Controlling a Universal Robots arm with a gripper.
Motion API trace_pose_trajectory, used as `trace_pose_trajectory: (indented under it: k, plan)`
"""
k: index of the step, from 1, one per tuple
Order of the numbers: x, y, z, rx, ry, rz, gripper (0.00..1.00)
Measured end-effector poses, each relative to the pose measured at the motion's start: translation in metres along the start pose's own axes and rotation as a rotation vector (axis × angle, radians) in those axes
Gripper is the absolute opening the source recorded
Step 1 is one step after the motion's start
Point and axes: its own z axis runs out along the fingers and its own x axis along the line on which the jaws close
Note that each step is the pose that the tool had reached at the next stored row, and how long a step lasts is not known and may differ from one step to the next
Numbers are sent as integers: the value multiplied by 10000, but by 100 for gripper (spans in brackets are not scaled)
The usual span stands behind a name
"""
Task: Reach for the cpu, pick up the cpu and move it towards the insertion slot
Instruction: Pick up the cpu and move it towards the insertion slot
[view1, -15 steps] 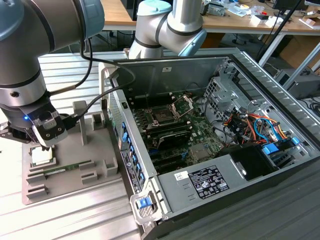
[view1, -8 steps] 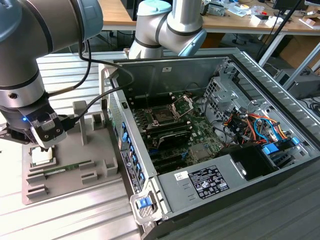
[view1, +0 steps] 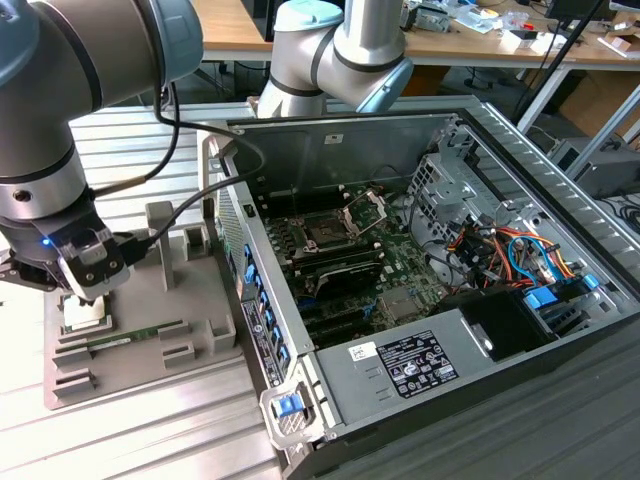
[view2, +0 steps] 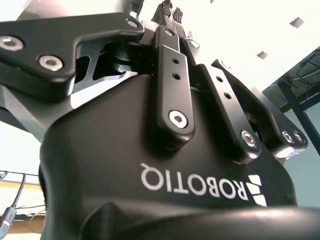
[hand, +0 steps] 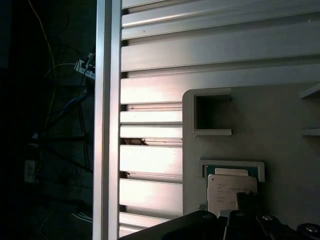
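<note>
The cpu (hand: 231, 192), a pale silvery square with a thin green rim, lies in a recess of the grey fixture (hand: 280, 110). In the exterior view my gripper (view1: 86, 295) is down at the cpu (view1: 84, 318), at the exterior view's left. In the first wrist view the gripper's dark tip (hand: 246, 201) overlaps the chip's near edge. In the second wrist view the gripper body (view2: 165, 165) stands against a bright ceiling. The insertion slot (view1: 325, 233), a dark square socket with its silver bracket raised, sits on the motherboard inside the open computer case (view1: 330, 130), far to the right of the gripper.
A long green memory stick (view1: 135, 335) lies on the grey fixture (view1: 200, 345) beside the cpu. The fixture has upright posts (view1: 160, 235). Both rest on a ribbed aluminium table (view1: 120, 430). Drive cages and coloured cables (view1: 500, 250) fill the case's right side. Desks stand behind.
</note>
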Motion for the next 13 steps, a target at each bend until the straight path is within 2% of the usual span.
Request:
trace_pose_trajectory:
  k: [13]
  plan:
    - [1, -4, 18, 0, 0, -8, 10]
